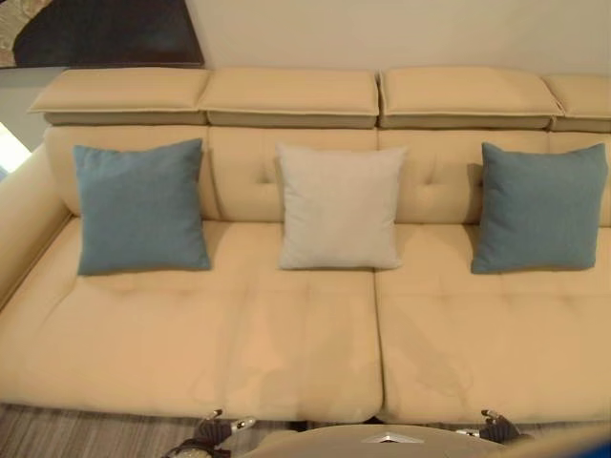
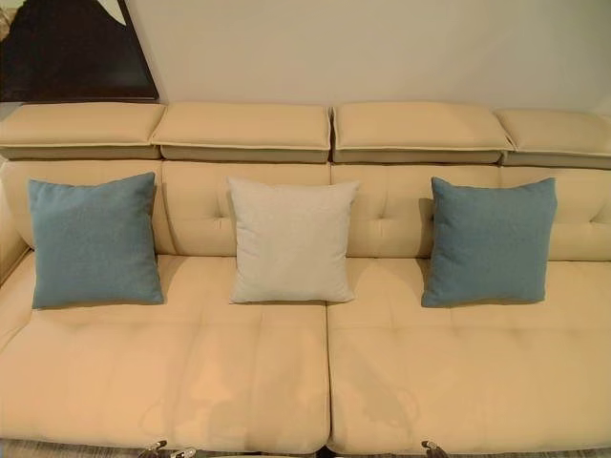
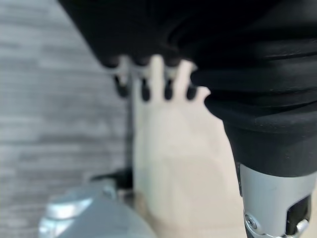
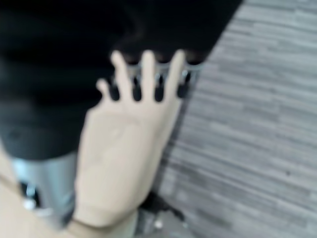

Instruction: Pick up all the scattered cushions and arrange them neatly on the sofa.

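Note:
Three cushions stand upright against the backrest of the cream sofa: a blue cushion on the left, a pale grey cushion in the middle and a second blue cushion on the right, evenly spaced. My left hand hangs low in front of the sofa's front edge, and my right hand hangs likewise on the other side. In the wrist views the left hand's fingers and the right hand's fingers point down, relaxed, holding nothing.
Grey striped floor runs along the sofa's front. A dark picture hangs on the wall above the left headrest. The sofa's left armrest bounds the seat.

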Controlling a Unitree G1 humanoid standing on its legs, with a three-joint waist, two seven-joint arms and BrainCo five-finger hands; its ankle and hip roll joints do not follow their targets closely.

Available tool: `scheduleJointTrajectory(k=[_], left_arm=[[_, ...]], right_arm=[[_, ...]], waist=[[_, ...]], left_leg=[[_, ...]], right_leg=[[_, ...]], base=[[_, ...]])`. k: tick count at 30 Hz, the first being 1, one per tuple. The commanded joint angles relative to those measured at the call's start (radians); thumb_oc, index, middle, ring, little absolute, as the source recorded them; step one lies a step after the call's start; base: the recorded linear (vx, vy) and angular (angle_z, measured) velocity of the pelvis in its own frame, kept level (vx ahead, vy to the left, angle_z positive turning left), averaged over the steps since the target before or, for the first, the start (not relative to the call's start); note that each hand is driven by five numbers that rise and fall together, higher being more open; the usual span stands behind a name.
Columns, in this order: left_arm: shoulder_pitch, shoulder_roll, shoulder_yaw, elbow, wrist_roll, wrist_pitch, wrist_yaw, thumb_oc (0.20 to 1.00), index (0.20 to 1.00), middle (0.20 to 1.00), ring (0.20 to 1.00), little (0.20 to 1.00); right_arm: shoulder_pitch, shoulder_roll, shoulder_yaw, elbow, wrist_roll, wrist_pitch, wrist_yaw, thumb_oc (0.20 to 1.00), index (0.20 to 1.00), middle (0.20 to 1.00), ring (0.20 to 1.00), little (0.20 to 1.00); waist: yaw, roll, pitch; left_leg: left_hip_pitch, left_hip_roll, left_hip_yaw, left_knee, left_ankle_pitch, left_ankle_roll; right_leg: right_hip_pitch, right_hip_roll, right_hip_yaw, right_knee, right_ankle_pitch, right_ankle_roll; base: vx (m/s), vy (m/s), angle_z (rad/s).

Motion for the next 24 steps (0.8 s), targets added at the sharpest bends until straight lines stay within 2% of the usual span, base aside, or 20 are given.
scheduleJointTrajectory(k=[1, 2, 3, 4, 6, 8, 9, 10, 16, 17, 18, 19, 20, 21, 22, 23, 24], left_arm=[[-0.076, 0.051, -0.009, -0.012, -0.021, -0.012, -0.002, 1.000, 1.000, 1.000, 1.000, 1.000], [-0.076, 0.051, -0.009, -0.012, -0.021, -0.012, -0.002, 1.000, 1.000, 1.000, 1.000, 1.000], [-0.089, 0.049, -0.015, -0.015, -0.025, -0.014, -0.004, 1.000, 1.000, 1.000, 1.000, 1.000], [-0.089, 0.049, -0.015, -0.015, -0.025, -0.014, -0.004, 1.000, 1.000, 1.000, 1.000, 1.000], [-0.093, 0.037, -0.019, -0.012, -0.040, -0.014, -0.015, 1.000, 1.000, 1.000, 1.000, 1.000], [-0.092, 0.033, -0.017, -0.005, -0.044, -0.011, -0.013, 1.000, 1.000, 1.000, 1.000, 1.000], [-0.090, 0.027, -0.023, -0.015, -0.056, -0.013, -0.014, 1.000, 1.000, 1.000, 1.000, 1.000], [-0.091, 0.021, -0.025, -0.021, -0.061, -0.015, -0.013, 1.000, 1.000, 1.000, 1.000, 1.000], [-0.097, 0.015, -0.028, -0.055, -0.085, -0.025, -0.012, 1.000, 1.000, 1.000, 1.000, 1.000], [-0.109, 0.027, -0.033, -0.057, -0.085, -0.029, -0.010, 1.000, 1.000, 1.000, 1.000, 1.000], [-0.109, 0.027, -0.033, -0.057, -0.086, -0.029, -0.010, 1.000, 1.000, 1.000, 1.000, 1.000], [-0.109, 0.032, -0.034, -0.053, -0.088, -0.030, -0.009, 1.000, 1.000, 1.000, 1.000, 1.000], [-0.109, 0.034, -0.034, -0.051, -0.087, -0.029, -0.010, 1.000, 1.000, 1.000, 1.000, 1.000], [-0.109, 0.034, -0.034, -0.051, -0.087, -0.029, -0.010, 1.000, 1.000, 1.000, 1.000, 1.000], [-0.107, 0.036, -0.035, -0.049, -0.084, -0.028, -0.017, 1.000, 1.000, 1.000, 1.000, 1.000], [-0.105, 0.035, -0.037, -0.053, -0.083, -0.029, -0.022, 1.000, 1.000, 1.000, 1.000, 1.000], [-0.103, 0.035, -0.038, -0.065, -0.087, -0.032, -0.019, 1.000, 1.000, 1.000, 1.000, 1.000]], right_arm=[[-0.060, 0.010, -0.003, 0.012, 0.041, -0.005, -0.008, 1.000, 1.000, 1.000, 1.000, 1.000], [-0.061, 0.010, -0.003, 0.012, 0.041, -0.005, -0.008, 1.000, 1.000, 1.000, 1.000, 1.000], [-0.067, 0.004, -0.003, 0.014, 0.044, -0.005, -0.009, 1.000, 1.000, 1.000, 1.000, 1.000], [-0.067, 0.004, -0.003, 0.014, 0.044, -0.005, -0.009, 1.000, 1.000, 1.000, 1.000, 1.000], [-0.069, 0.004, -0.009, 0.025, 0.043, 0.004, -0.002, 1.000, 1.000, 1.000, 1.000, 1.000], [-0.069, 0.006, -0.009, 0.031, 0.042, 0.011, 0.002, 1.000, 1.000, 1.000, 1.000, 1.000], [-0.071, 0.013, -0.008, 0.035, 0.050, 0.013, 0.002, 1.000, 1.000, 1.000, 1.000, 1.000], [-0.073, 0.019, -0.015, 0.041, 0.052, 0.018, 0.001, 1.000, 1.000, 1.000, 1.000, 1.000], [-0.103, 0.030, -0.010, 0.039, 0.037, 0.023, -0.007, 1.000, 1.000, 1.000, 1.000, 1.000], [-0.128, 0.049, 0.004, 0.036, 0.035, 0.028, -0.005, 1.000, 1.000, 1.000, 1.000, 1.000], [-0.128, 0.049, 0.004, 0.036, 0.035, 0.028, -0.005, 1.000, 1.000, 1.000, 1.000, 1.000], [-0.133, 0.055, 0.008, 0.043, 0.036, 0.030, -0.006, 1.000, 1.000, 1.000, 1.000, 1.000], [-0.136, 0.057, 0.008, 0.046, 0.037, 0.028, -0.007, 1.000, 1.000, 1.000, 1.000, 1.000], [-0.136, 0.057, 0.008, 0.046, 0.037, 0.028, -0.007, 1.000, 1.000, 1.000, 1.000, 1.000], [-0.127, 0.063, 0.003, 0.045, 0.043, 0.023, -0.001, 1.000, 1.000, 1.000, 1.000, 1.000], [-0.114, 0.070, -0.002, 0.046, 0.048, 0.022, 0.004, 1.000, 1.000, 1.000, 1.000, 1.000], [-0.113, 0.076, -0.001, 0.038, 0.053, 0.021, 0.004, 1.000, 1.000, 1.000, 1.000, 1.000]], waist=[[0.010, -0.068, 0.050], [0.009, -0.068, 0.049], [0.000, -0.093, 0.061], [0.000, -0.092, 0.061], [-0.011, -0.103, 0.052], [-0.013, -0.094, 0.052], [-0.029, -0.081, 0.049], [-0.033, -0.079, 0.046], [-0.013, -0.073, 0.071], [-0.016, -0.065, 0.090], [-0.015, -0.065, 0.090], [-0.001, -0.052, 0.092], [0.008, -0.045, 0.084], [0.008, -0.045, 0.087], [0.020, -0.037, 0.067], [0.031, -0.043, 0.051], [0.053, -0.053, 0.047]], left_leg=[[-0.016, 0.016, 0.002, 0.047, 0.036, -0.066], [-0.018, 0.015, 0.001, 0.050, 0.035, -0.066], [-0.040, -0.015, 0.013, 0.185, -0.052, -0.046], [-0.042, -0.014, 0.013, 0.191, -0.056, -0.046], [-0.013, -0.051, -0.032, 0.305, -0.123, -0.041], [0.015, -0.046, -0.038, 0.273, -0.133, -0.038], [0.051, -0.045, -0.020, 0.186, -0.140, -0.024], [0.064, -0.053, -0.012, 0.162, -0.153, -0.016], [0.071, -0.096, 0.008, 0.112, -0.157, 0.018], [0.052, -0.093, 0.007, 0.112, -0.136, 0.033], [0.052, -0.094, 0.008, 0.112, -0.137, 0.033], [0.036, -0.089, 0.012, 0.108, -0.121, 0.047], [0.024, -0.085, 0.013, 0.097, -0.105, 0.052], [0.028, -0.085, 0.013, 0.096, -0.105, 0.052], [0.023, -0.076, 0.015, 0.069, -0.086, 0.047], [0.018, -0.076, 0.021, 0.065, -0.081, 0.041], [0.019, -0.074, 0.044, 0.049, -0.070, 0.026]], right_leg=[[-0.008, -0.050, -0.008, 0.005, -0.005, 0.084], [-0.009, -0.050, -0.009, 0.005, -0.005, 0.084], [-0.039, -0.080, -0.014, 0.010, 0.016, 0.083], [-0.039, -0.079, -0.014, 0.011, 0.016, 0.083], [-0.072, -0.097, 0.002, 0.019, 0.046, 0.086], [-0.079, -0.096, 0.007, 0.026, 0.049, 0.091], [-0.102, -0.101, 0.022, 0.026, 0.074, 0.108], [-0.107, -0.112, 0.025, 0.025, 0.086, 0.114], [-0.161, -0.150, 0.012, 0.027, 0.142, 0.151], [-0.196, -0.158, 0.070, 0.091, 0.122, 0.159], [-0.198, -0.158, 0.071, 0.093, 0.121, 0.159], [-0.175, -0.151, 0.074, 0.184, 0.070, 0.140], [-0.161, -0.147, 0.061, 0.219, 0.043, 0.131], [-0.159, -0.148, 0.060, 0.222, 0.040, 0.131], [-0.122, -0.140, 0.040, 0.256, -0.004, 0.122], [-0.079, -0.142, 0.017, 0.235, -0.015, 0.126], [-0.046, -0.159, -0.058, 0.166, -0.002, 0.130]], base=[[-0.20, -0.046, 0.29], [-0.23, -0.001, 0.37], [-0.16, -0.001, 0.33], [-0.22, 0.018, 0.34], [-0.13, 0.111, 0.13], [-0.08, 0.183, -0.05], [-0.09, 0.278, 0.06], [-0.07, 0.213, 0.15], [-0.16, 0.195, -0.15], [-0.21, 0.139, -0.37], [-0.35, 0.209, -0.08], [-0.20, 0.101, -0.03], [-0.20, 0.100, -0.15], [-0.12, 0.037, -0.35], [-0.07, -0.013, -0.27], [-0.13, -0.046, -0.14], [-0.08, -0.069, -0.03]])
